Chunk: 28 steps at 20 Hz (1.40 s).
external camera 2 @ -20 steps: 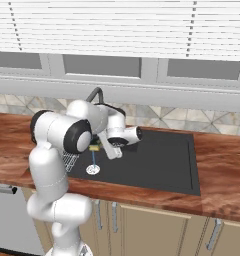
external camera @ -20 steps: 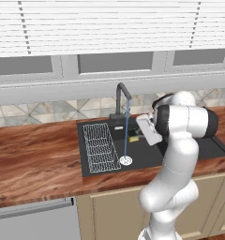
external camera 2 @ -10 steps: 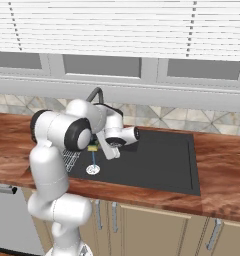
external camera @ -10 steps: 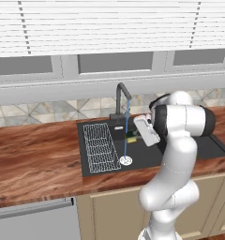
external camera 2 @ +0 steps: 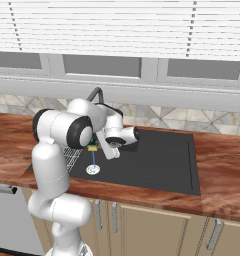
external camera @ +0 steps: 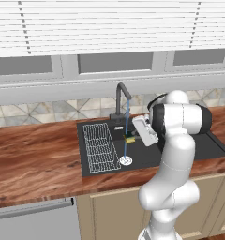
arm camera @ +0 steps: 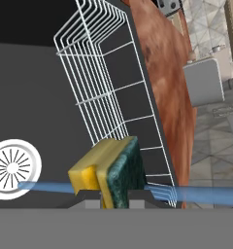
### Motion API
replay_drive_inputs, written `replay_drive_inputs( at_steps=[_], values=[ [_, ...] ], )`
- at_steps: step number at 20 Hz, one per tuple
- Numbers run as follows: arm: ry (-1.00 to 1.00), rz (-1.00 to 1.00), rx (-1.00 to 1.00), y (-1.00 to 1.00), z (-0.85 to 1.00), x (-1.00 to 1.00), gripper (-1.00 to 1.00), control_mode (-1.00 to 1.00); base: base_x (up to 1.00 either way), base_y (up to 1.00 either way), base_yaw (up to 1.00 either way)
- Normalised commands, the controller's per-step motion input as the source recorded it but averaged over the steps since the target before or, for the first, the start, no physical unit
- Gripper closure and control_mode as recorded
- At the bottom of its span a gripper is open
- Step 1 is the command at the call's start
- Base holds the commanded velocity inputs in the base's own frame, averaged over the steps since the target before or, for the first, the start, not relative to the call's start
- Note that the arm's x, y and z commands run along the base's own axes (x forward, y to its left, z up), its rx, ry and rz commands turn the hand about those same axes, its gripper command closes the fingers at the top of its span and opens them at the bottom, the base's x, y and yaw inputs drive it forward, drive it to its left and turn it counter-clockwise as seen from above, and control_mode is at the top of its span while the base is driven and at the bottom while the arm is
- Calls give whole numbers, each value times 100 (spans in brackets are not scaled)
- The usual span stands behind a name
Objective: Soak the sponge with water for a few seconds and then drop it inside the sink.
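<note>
Under the faucet point(external camera: 122, 96), the tool point(external camera: 133, 137) grips the sponge point(arm camera: 110, 171) in the water point(external camera: 126, 126), directly above the sink point(external camera 2: 157, 162).

Wood-grain countertop point(external camera: 34, 159) runs along the wall on both sides of the basin. Patterned tile backsplash point(external camera: 48, 112) behind it. White blinds point(external camera: 109, 23) above grey window frames. Cream cabinet doors point(external camera 2: 157, 225) below; grey dishwasher front point(external camera: 34, 220) at left.
</note>
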Motion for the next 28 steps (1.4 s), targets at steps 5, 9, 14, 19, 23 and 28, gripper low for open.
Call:
replay_drive_inputs(
  at_steps=[5, 9, 14, 19, 23, 28],
  values=[
    [0, 1, 0, -2, 0, 0, 100, -100, 0, 0, 0],
    [0, 1, -6, -16, -2, 0, 100, -100, 0, 0, 0],
    [0, 1, -8, -20, -8, 0, 100, -100, 0, 0, 0],
    [0, 0, -7, -16, -15, 0, 100, -100, 0, 0, 0],
    [0, 0, -6, -7, -35, 0, 100, -100, 0, 0, 0],
    [0, 0, -9, -7, -20, 0, 100, -100, 0, 0, 0]
  ],
)
